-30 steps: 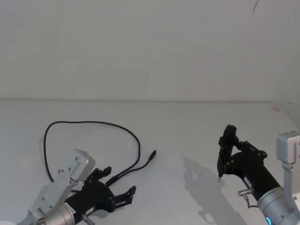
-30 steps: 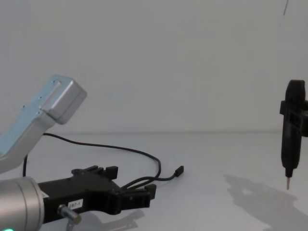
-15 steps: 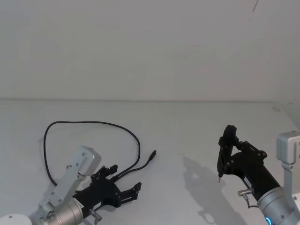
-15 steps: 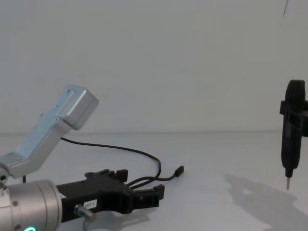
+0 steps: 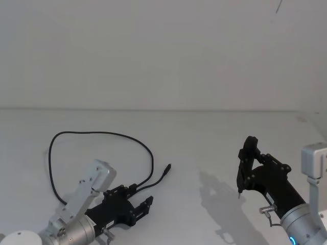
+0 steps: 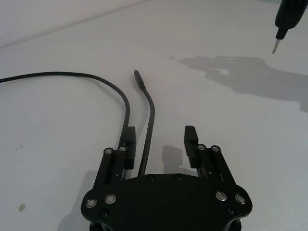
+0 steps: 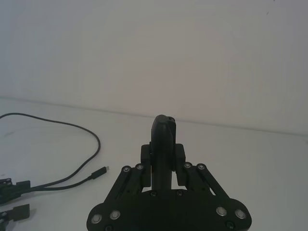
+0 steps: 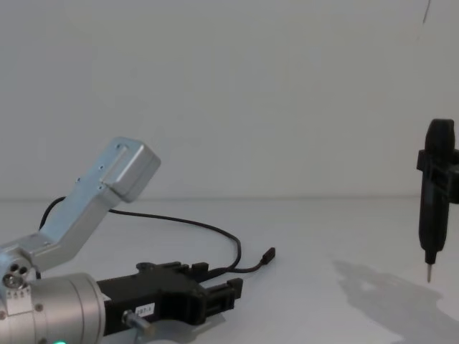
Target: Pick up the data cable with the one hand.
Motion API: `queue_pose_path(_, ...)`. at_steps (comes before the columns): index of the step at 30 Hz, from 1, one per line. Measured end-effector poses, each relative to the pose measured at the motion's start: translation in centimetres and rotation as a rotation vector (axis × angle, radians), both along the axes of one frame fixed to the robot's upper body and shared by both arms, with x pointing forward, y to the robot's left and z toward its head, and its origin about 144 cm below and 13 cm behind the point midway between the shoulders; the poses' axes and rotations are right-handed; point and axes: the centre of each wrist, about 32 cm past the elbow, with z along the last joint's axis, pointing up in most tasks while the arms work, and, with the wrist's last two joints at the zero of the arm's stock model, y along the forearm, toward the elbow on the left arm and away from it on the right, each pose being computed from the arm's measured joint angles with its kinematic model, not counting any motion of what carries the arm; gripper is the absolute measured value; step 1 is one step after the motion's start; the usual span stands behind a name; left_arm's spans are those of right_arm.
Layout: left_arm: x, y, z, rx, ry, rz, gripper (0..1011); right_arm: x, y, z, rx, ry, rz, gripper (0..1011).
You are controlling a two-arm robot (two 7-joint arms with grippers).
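Black cable (image 5: 102, 133) lies looped on table (image 5: 204, 138); its free end runs through left gripper (image 6: 160, 134), spread wide, plug pointing forward-right (away from robot). Right gripper (image 7: 162, 154) parked at right, pinching slim tool (image 8: 430, 201).

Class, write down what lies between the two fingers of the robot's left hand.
One strand of the data cable runs between the fingers of the open left hand, as the left wrist view shows.
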Motion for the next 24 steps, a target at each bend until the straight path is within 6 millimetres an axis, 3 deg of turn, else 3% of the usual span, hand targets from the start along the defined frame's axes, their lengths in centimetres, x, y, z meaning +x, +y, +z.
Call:
queue_pose_path(9,-0.1,-0.6,-0.2,0.008,-0.015,0.017,371,0.0,0.0,0.0,0.000,0.000,0.000,279)
queue_pose_path(17,-0.3,-1.0,-0.2,0.012,-0.028,0.031,79,0.0,0.0,0.0,0.000,0.000,0.000,279)
queue_pose_path(24,-0.6,-1.4,0.1,0.011,-0.050,0.036,40,0.0,0.0,0.0,0.000,0.000,0.000,279)
